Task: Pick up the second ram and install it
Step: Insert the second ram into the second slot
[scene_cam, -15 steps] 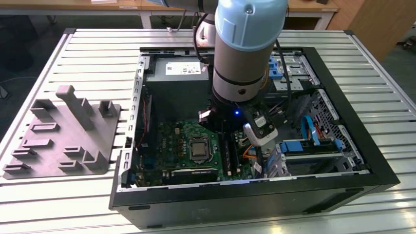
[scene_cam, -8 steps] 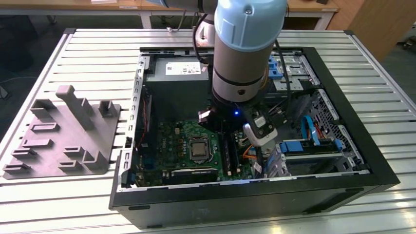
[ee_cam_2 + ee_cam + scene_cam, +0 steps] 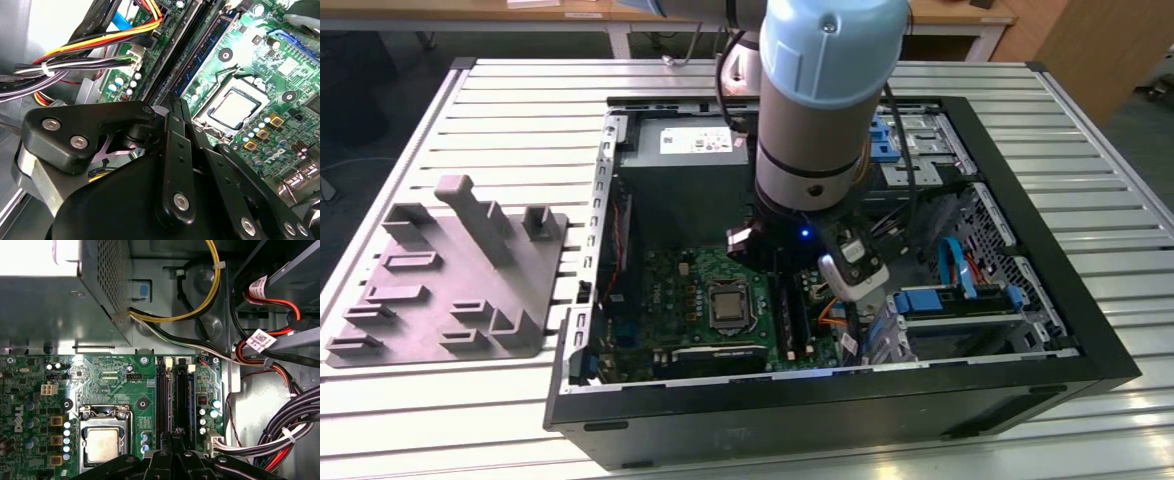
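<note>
Atop the slatted tabletop [image 3: 520, 100], the open computer case [image 3: 854, 410] held the arm [image 3: 827, 90] low over the green motherboard [image 3: 115, 380]. The second ram [image 3: 183, 400], seemingly the blue-green stick, stood in a slot directly beneath the jaws, which were pinched narrow. An off-centre or tilted push might have left one end unlatched or strained the slot.

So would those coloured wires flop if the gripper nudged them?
Probably floppy: the coloured wires curve loosely, so they'd likely bend aside. A white tie binds the neighbouring dark wires, which would likely shift as one bunch.
</note>
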You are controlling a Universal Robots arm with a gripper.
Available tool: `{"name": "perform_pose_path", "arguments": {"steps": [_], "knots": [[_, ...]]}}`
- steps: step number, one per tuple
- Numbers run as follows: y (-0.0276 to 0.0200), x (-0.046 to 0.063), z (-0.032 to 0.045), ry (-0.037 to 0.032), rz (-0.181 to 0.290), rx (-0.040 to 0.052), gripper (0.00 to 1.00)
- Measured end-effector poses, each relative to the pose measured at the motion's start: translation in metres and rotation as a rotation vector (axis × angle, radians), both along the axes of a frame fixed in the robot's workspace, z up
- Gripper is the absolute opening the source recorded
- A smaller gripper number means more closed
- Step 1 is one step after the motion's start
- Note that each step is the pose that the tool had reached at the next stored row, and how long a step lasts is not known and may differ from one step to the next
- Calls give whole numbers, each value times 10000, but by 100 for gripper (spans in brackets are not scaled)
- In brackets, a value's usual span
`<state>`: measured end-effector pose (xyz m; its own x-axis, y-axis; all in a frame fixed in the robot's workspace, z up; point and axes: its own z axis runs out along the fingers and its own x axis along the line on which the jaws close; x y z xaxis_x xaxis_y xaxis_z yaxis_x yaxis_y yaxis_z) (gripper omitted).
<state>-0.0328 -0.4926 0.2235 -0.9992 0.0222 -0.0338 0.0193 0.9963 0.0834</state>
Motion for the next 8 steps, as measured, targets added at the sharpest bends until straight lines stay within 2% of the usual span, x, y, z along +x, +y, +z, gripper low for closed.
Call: {"name": "perform_pose_path", "arguments": {"steps": [8], "knots": [[-1,-1,-25,2,0,-6,11]]}}
